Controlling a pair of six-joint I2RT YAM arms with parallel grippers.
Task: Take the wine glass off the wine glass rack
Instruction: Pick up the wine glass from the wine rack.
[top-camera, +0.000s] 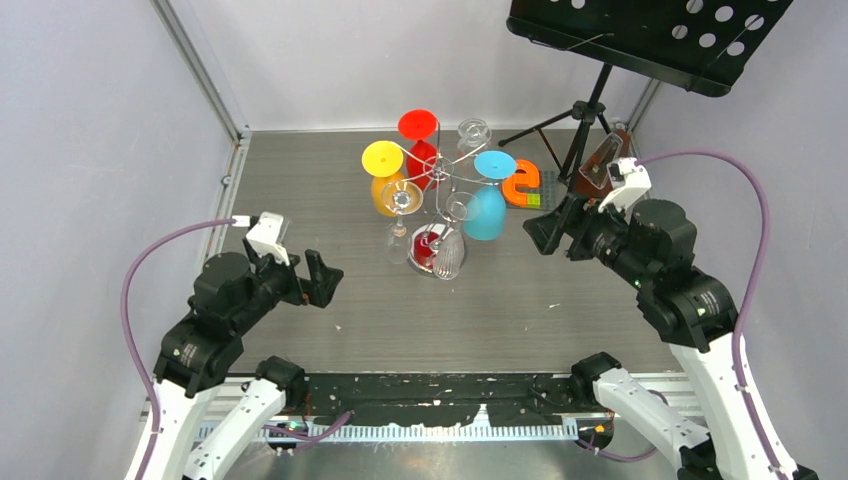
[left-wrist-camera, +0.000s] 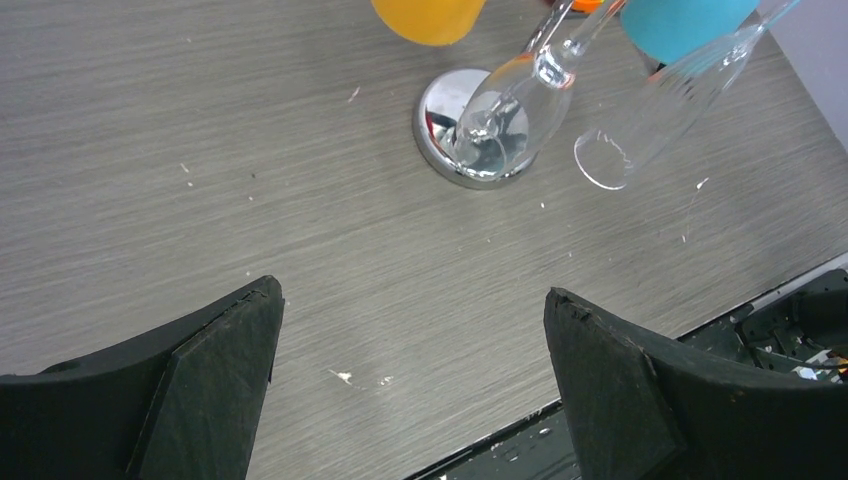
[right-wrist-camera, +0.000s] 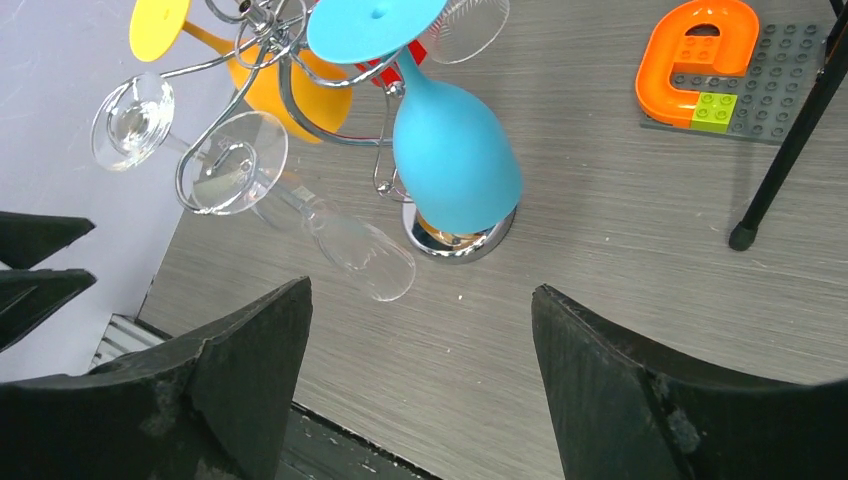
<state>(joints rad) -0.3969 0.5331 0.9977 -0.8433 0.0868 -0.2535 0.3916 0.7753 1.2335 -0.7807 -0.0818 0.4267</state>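
While both tools stand wide with nothing between their fingers, neither touches a glass. The left tool (top-camera: 322, 278) hovers over the bare desk (top-camera: 420, 320). Its wrist view cuts the rack (top-camera: 437, 178) off just above the round mirrored base, so only the lowest bowls show. The right tool (top-camera: 548, 232) hangs a little nearer.

In the top view the rack stands toward the back of the desk, at 2 o'clock from the left tool and 10 o'clock from the right. Glasses hang from it upside down: a blue glass (top-camera: 486, 210) at its 3 o'clock, a yellow glass (top-camera: 385, 185) at 9 and a red glass (top-camera: 420, 140) at 12. The clear glasses (top-camera: 449, 252) near 6 blur into the chrome wire, so I cannot count them. In the right wrist view the blue bowl hides part of the base.

At 2 o'clock from the rack a music stand (top-camera: 650, 35) is cropped by the top edge. An orange block (top-camera: 522, 183) lies by its legs.
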